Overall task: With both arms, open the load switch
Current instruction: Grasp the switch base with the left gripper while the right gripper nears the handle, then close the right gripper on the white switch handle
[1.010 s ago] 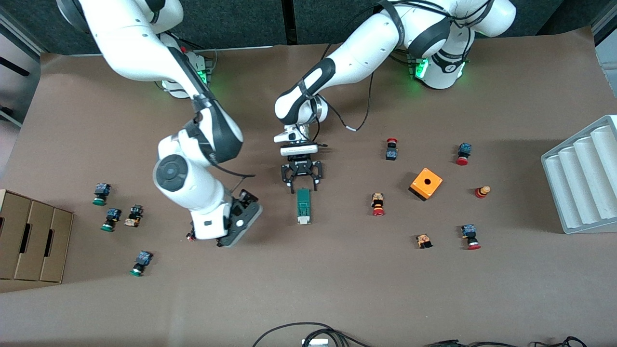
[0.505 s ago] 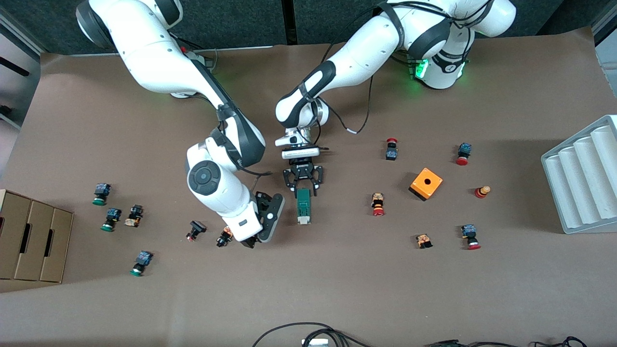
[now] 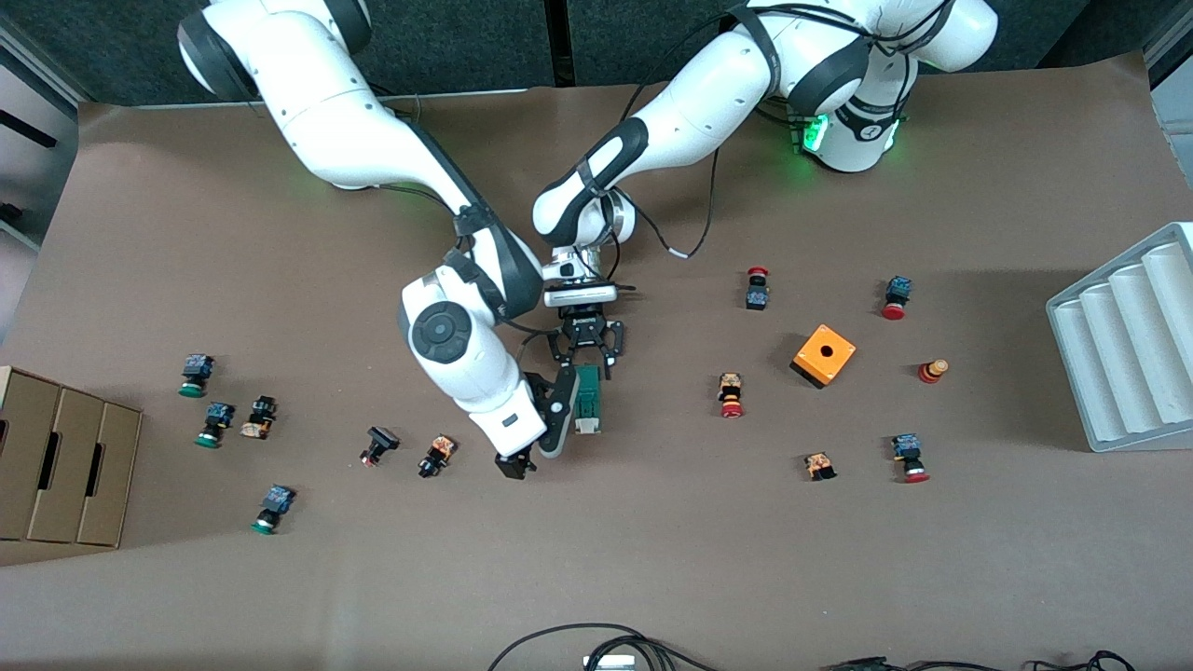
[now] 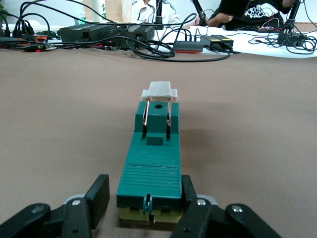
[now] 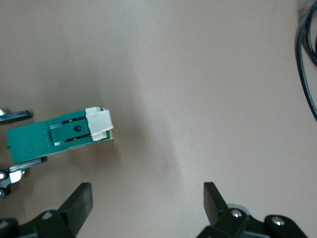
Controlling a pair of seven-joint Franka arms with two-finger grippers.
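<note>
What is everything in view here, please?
load switch: one, dark green with white piece, table's middle.
box: one, orange with hole, toward the left arm's end.
red-capped push buttons: five, around the box.
green-capped push buttons: three, toward the right arm's end.
small parts: four, dark, scattered among the buttons.
tray: one, grey, ridged, left arm's end.
cardboard unit: one, brown, right arm's end.
cables: black, edge nearest the camera.
left end effector: black, open, straddling the load switch's end.
right end effector: black, open, over the table beside the load switch.

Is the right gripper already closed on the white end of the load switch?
No: the right gripper stands wide open with the load switch outside its fingers.
</note>
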